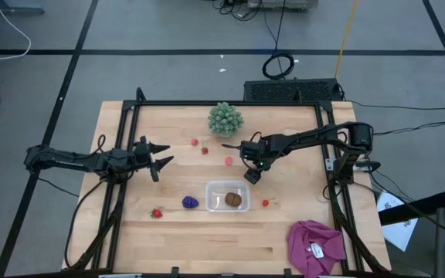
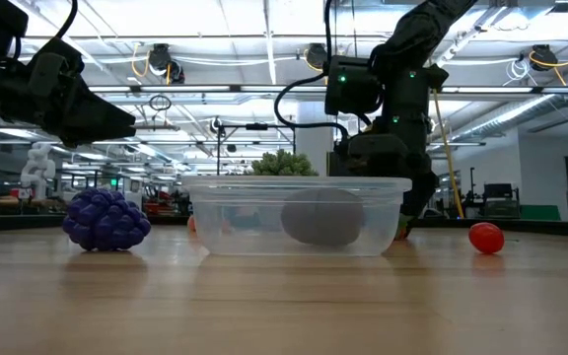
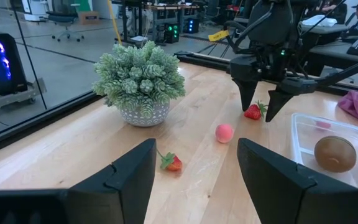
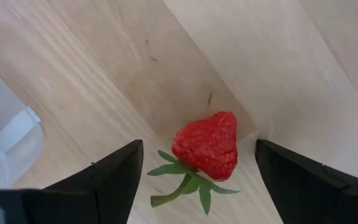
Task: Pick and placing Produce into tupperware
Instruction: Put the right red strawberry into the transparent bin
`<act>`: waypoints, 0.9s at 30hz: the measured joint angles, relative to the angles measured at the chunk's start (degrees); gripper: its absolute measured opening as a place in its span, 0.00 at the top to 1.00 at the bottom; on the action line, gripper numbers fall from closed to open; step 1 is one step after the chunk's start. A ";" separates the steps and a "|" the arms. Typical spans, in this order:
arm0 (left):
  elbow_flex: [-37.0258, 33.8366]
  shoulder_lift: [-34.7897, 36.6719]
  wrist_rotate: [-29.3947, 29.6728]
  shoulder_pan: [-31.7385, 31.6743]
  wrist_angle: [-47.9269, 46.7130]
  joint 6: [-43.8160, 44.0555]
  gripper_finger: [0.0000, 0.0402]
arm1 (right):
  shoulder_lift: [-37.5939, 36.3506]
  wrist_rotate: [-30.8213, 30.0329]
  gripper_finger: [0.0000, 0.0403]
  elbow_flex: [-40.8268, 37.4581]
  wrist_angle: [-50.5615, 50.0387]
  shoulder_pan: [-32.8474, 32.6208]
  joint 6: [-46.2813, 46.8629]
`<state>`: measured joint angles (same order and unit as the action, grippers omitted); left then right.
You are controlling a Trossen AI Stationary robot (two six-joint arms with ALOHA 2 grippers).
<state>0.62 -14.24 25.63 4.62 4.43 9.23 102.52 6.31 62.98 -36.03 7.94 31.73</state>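
where the wooden counter [image 1: 168, 232] carries the lot, items list as follows.

tupperware [image 1: 228, 197]: clear, rectangular, near centre of the counter; holds one brown kiwi [image 1: 234, 199] lying on its floor toward the right side.

purple grape cluster [image 1: 190, 202]: on the counter just left of the tupperware, apart from it.

strawberries: one [image 1: 157, 213] at near left, well left of the grapes; two, [image 1: 195, 142] and [image 1: 205, 150], far of centre beside the green spiky plant [image 1: 225, 119]; one [image 4: 207, 145] lying on the counter between the right jaws, leaves attached, in the right wrist view; the high view hides it under the arm.

red round piece: just right of the tupperware.

pink round piece [image 1: 229, 161]: on the counter between the plant and the tupperware.

right gripper [image 1: 253, 176]: lowered over the counter just far of the tupperware's right corner, pointing down; jaws spread wide, standing on either side of the strawberry, not touching it, holding nothing.

left gripper [image 1: 163, 154]: above the left part of the counter, pointing right toward the centre, well apart from every piece; jaws parted, empty.

magenta cloth [image 1: 317, 245]: crumpled at the near right corner of the counter.
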 joint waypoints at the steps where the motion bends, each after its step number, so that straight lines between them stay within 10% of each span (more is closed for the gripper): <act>1: 0.00 0.00 0.00 0.01 0.00 0.00 0.43 | 0.00 -0.01 0.25 0.00 -0.01 0.00 0.03; 27: 0.00 0.00 -0.01 0.00 0.00 -0.04 0.43 | -0.08 0.25 0.48 0.00 -0.16 0.73 -1.60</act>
<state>0.62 -14.24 25.62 4.62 4.43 9.19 102.44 6.56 62.98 -36.19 8.67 30.12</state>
